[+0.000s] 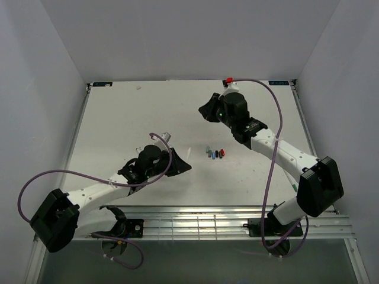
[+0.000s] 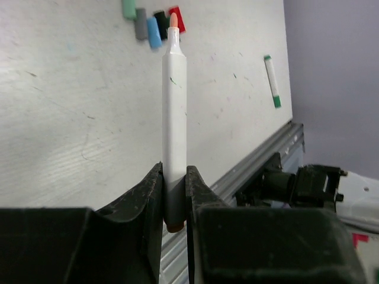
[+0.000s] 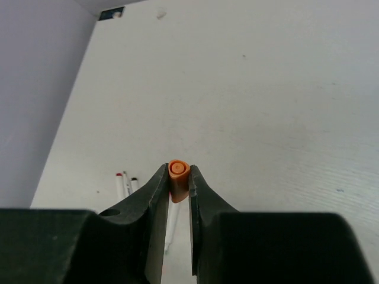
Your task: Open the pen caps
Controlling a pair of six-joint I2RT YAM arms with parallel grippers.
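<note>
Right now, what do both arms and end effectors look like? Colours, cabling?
White links on the left arm and right arm, with bulky black joint housings. Each trails a purple cable. The left end effector and right end effector are black, with two tapered fingers each.

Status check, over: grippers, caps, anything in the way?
Left gripper shut on white pen, orange tip bare. Right gripper shut on orange cap, off the pen. Other caps in row on table. Nothing but those caps between the arms.
</note>
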